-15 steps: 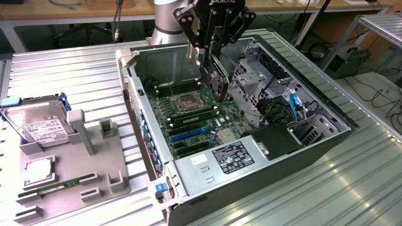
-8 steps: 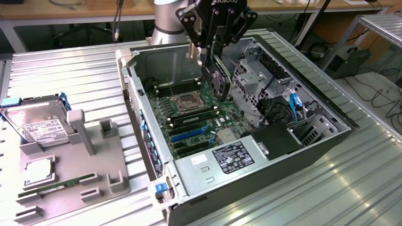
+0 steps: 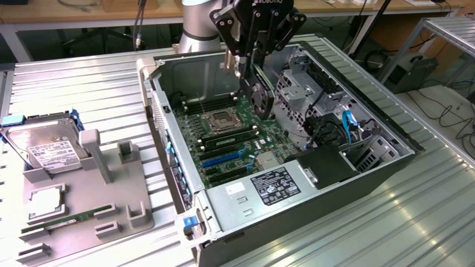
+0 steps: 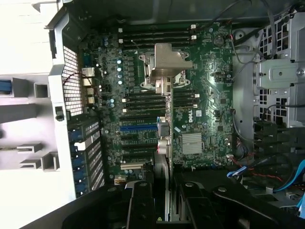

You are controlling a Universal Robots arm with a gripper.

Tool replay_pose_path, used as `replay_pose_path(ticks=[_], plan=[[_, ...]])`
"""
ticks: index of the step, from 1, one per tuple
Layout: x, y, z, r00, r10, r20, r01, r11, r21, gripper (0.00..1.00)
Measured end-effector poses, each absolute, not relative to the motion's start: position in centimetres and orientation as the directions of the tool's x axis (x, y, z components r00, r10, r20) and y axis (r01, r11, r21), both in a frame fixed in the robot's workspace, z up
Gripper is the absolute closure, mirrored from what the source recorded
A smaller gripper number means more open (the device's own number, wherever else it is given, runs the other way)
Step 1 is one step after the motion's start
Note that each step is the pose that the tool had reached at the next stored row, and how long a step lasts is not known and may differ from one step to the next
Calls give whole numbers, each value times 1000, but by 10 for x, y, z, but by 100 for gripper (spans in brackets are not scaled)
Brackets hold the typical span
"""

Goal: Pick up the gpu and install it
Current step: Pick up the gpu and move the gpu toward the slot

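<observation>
Black-shrouded gpu [image 3: 261,100], upright, edge-down, prob. in gripper [image 3: 250,68]

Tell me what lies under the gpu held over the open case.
Under the gpu, held by the gripper, lies the motherboard with its blue slot. The strip of board directly beneath the card's edge is covered.
</observation>
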State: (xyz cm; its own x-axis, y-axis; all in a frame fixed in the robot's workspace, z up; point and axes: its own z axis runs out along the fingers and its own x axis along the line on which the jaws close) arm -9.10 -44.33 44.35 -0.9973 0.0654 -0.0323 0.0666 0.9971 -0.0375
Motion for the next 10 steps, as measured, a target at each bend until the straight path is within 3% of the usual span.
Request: replay_pose_path(ticks=[10], plan=[[-84, -443, 443, -997, 65, -32, 67, 997, -39, 74]])
